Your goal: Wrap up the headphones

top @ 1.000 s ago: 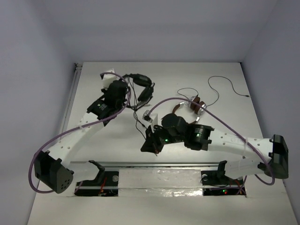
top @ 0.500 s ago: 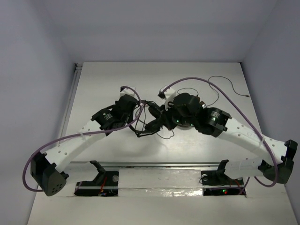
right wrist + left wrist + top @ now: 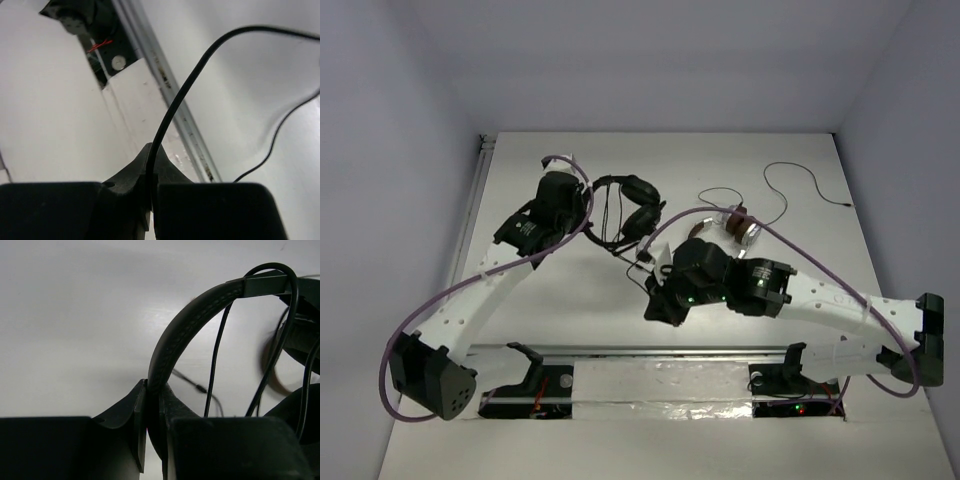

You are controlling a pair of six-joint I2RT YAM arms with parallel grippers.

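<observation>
The left gripper (image 3: 152, 390) is clamped on the padded headband (image 3: 190, 325) of the headphones (image 3: 638, 195). These sit toward the far left-centre of the table (image 3: 580, 300), with the earcups (image 3: 640, 225) to the right of the band in the top view and strands of the thin black cable (image 3: 215, 370) crossing the band's arc. The right gripper (image 3: 152, 160) is closed on that cable, which is pinched between its fingers and curves up out of the jaws; this gripper is near the front rail (image 3: 660, 352), apart from the earcups, and the brown-banded headphones (image 3: 740, 225) lie further right, clear of both grippers
</observation>
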